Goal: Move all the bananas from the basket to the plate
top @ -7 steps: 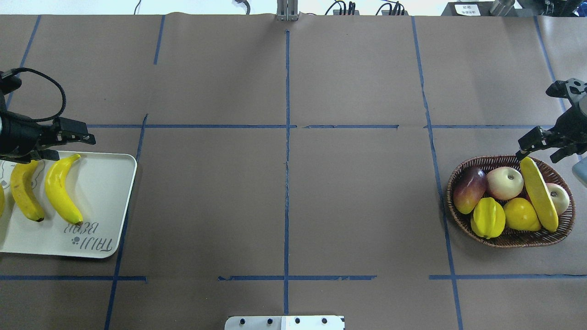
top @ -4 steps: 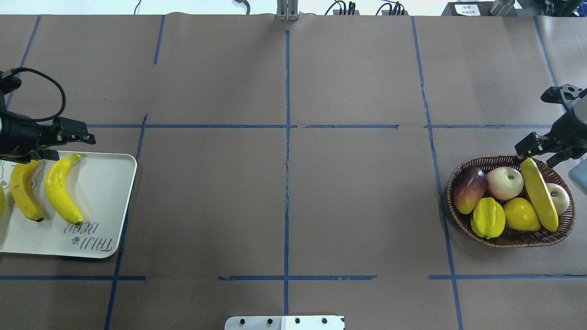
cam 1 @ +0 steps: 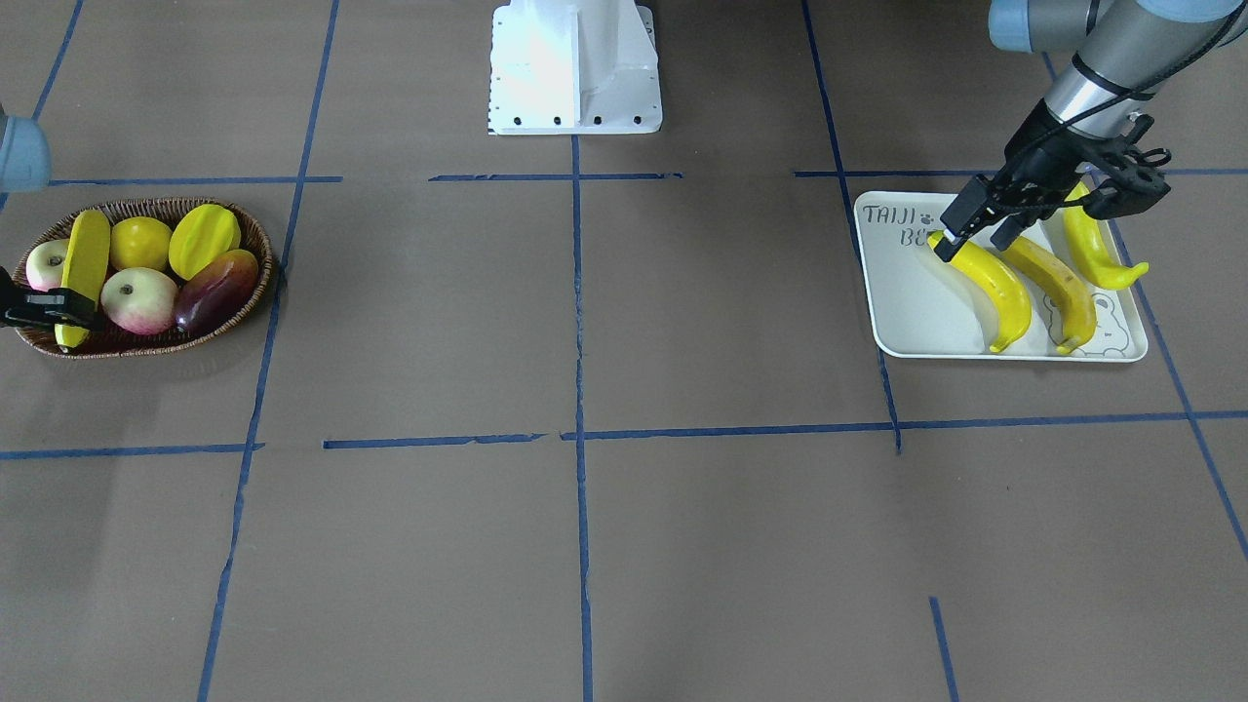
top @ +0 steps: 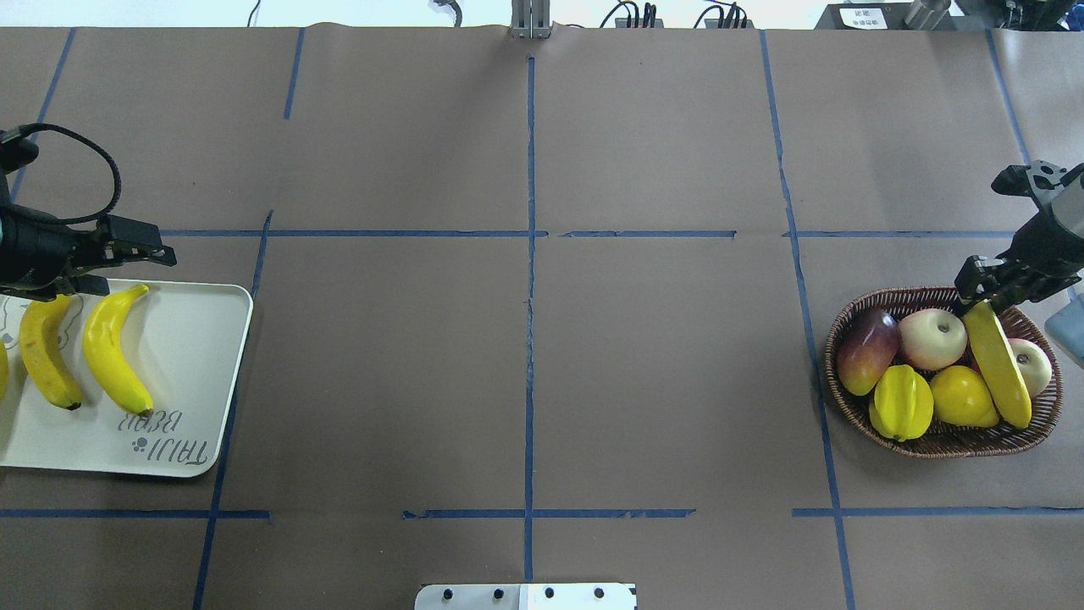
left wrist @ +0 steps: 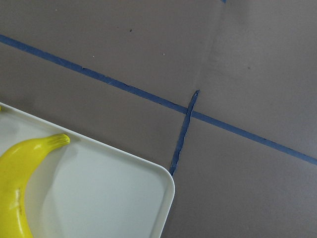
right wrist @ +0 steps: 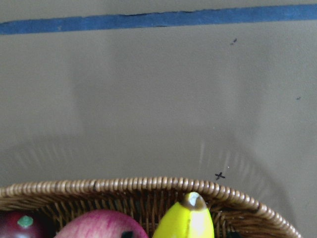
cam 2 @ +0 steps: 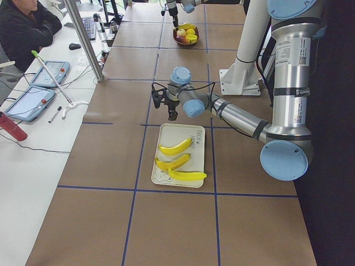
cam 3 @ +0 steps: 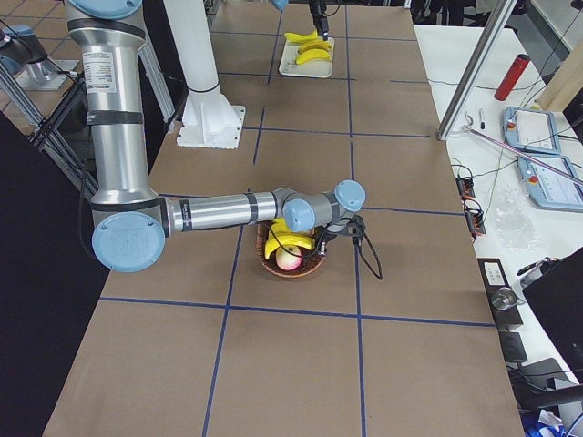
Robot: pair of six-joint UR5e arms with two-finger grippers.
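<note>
Plate (cam 1: 907, 312): seen from the left arm's end of the tabletop (top: 660, 381), this pale rectangular tray printed "TAIJI BEAR" came first. It lay flat on brown paper crossed by blue tape lines (top: 529, 339).
Bananas on the plate: three lay side by side along the tray. The bright banana (cam 1: 999, 283) was closest to the middle of the tabletop and the duller banana (cam 1: 1063, 288), flecked with brown, was next to it. The third banana (cam 1: 1102, 265) lay outermost, partly behind the claw.
Left claw (cam 1: 972, 237): it hung above the plate's side away from the print, over the tip of the bright banana but clear of it. Its fingers were spread and held nothing.
Basket (top: 948, 446): this oval of dark wicker sat well apart from the plate, at the far end of the tabletop.
Other fruit: an apple (top: 931, 337), a second apple (top: 1037, 366), a reddish mango (top: 865, 339), a ridged starfruit (top: 902, 402) and a lemon (top: 961, 396) filled the basket.
Last banana (top: 999, 364): it lay on top of the other fruit, running from the rim nearer the robot to the rim farther from it, with that far tip just inside the wicker.
Right claw (top: 989, 290): it was down at that far tip, at the basket's rim. I could not tell whether its fingers had pinched the banana or only stood either side of it.
</note>
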